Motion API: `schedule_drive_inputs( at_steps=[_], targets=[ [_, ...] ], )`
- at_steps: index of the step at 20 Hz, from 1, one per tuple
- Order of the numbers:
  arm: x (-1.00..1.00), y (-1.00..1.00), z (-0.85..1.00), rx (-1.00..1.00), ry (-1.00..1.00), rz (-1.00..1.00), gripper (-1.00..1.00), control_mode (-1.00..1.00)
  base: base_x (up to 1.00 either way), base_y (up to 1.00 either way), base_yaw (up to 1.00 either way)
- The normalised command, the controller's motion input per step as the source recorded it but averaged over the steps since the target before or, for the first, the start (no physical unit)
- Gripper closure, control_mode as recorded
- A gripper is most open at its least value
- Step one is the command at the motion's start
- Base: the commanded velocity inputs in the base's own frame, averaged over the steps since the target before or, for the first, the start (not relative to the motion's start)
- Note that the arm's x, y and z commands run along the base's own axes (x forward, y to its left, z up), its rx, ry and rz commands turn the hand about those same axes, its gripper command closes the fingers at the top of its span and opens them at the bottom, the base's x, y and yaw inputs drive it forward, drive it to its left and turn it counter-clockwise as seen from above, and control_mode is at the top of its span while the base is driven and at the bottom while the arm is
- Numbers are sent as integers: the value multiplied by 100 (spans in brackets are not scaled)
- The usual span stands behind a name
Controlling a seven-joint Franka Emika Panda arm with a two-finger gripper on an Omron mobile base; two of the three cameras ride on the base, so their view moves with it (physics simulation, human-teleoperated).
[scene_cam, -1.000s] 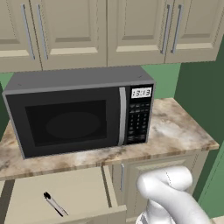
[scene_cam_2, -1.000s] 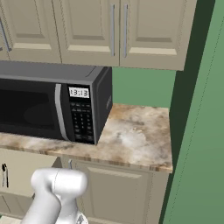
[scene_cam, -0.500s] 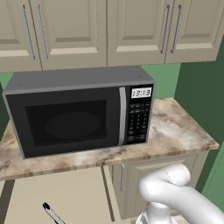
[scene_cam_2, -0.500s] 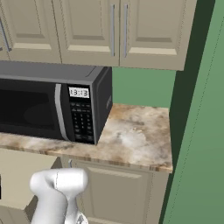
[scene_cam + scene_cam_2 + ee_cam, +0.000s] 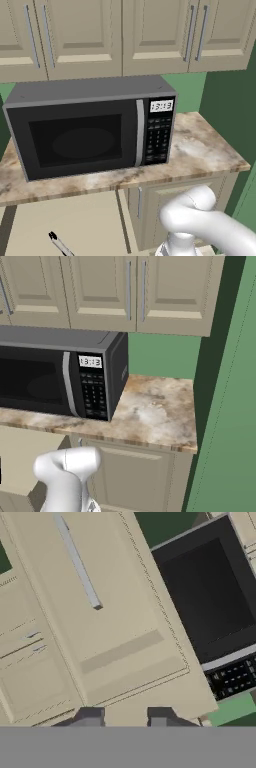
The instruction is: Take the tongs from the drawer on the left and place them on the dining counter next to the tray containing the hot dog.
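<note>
One step of several looks done: the drawer (image 5: 130,612) stands pulled out, its beige front panel ahead of my tool (image 5: 124,718). The tongs (image 5: 76,561) lie inside the drawer, out of the hand view, untouched. My tool is parted only a little, a narrow gap with nothing in it, and it hangs outside the drawer, before its front panel, not yet down at the tongs.

Everything else is left, as I judge it: reach forward over the tongs, open wider, close on the thin arms, lift them clear, then carry them off to the dining table and lay them beside the tray with the hot dog. Where that table stands from my tool I cannot tell.

Several things are hard to read. In the hand view the tongs do not appear at all. In the left base view the tongs (image 5: 59,243) show their black end, but the silver arms run off the bottom edge. A dark sliver at the left border of the right base view could be that same black end — too little to be sure. The microwave (image 5: 90,135) sits on the marble table (image 5: 200,150) beyond the drawer, to my tool's right.
</note>
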Motion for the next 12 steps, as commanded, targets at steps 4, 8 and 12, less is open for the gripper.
schedule_drive_inputs(
  at_steps=[4,8,12],
  targets=[
    [-89,-5,84,1,-1,-12,-100,-100,0,0,0],
    [-37,0,70,0,3,-10,-100,-100,0,0,0],
    [0,0,20,0,7,-1,-100,-100,0,0,0]
  ],
)
